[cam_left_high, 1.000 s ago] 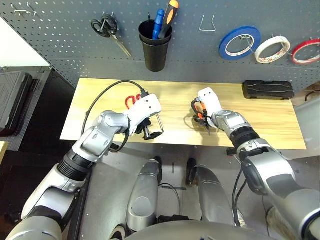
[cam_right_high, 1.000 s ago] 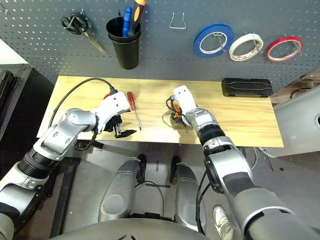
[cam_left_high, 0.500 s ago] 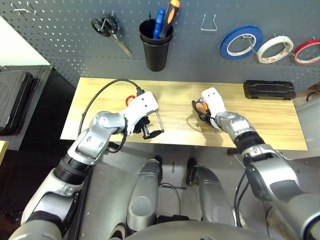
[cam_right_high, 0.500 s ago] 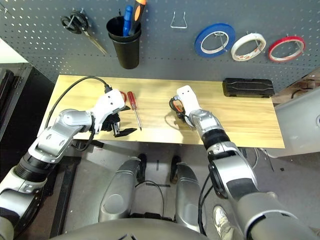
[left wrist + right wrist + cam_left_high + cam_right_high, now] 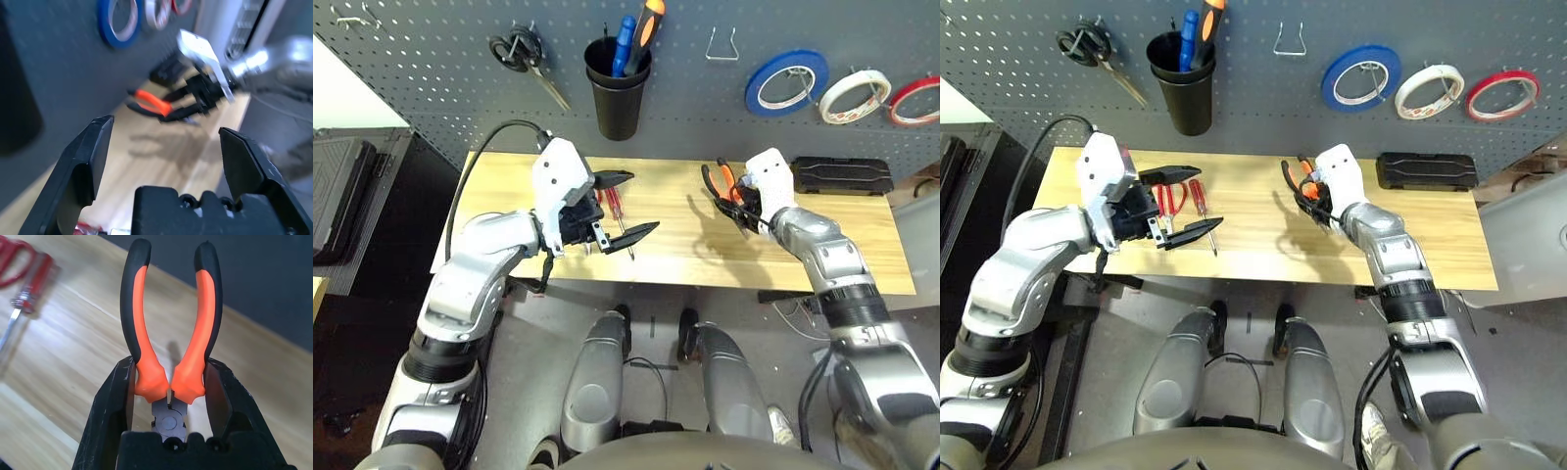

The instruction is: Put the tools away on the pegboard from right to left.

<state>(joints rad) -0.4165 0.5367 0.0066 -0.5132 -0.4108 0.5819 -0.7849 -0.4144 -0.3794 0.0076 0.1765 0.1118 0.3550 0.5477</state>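
The right gripper (image 5: 168, 382), its two black fingers clamped on the orange-and-black-handled pliers (image 5: 1304, 183) just above the pivot, has lifted them clear of the light wooden table (image 5: 822, 264). A second ago the pliers lay near the middle of the table's front edge; now they hang above its rear half, handles pointing up toward the large dark grey pegboard (image 5: 440, 78), a shadow under them on the wood. The bare wire hook (image 5: 721, 46) on the pegboard, between the black cup (image 5: 618, 93) and the blue tape roll (image 5: 784, 83), looks like the pliers' place, so the carry to it seems under way.

The left gripper (image 5: 619, 204) has risen as well, from low at the front edge to above the table's left half, its fingers spread wide and holding nothing. That uncovers the slim red-handled screwdriver (image 5: 1199, 201) and the red-handled scissors (image 5: 1169, 200), lying side by side on the table just beneath it, near the rear edge.

The white tape roll (image 5: 847, 96) already hangs on its hook near the pegboard's right edge, between the blue roll and the red tape roll (image 5: 913, 101). Going from right to left, the pliers are the second tool; the screwdriver and scissors are not yet put away.
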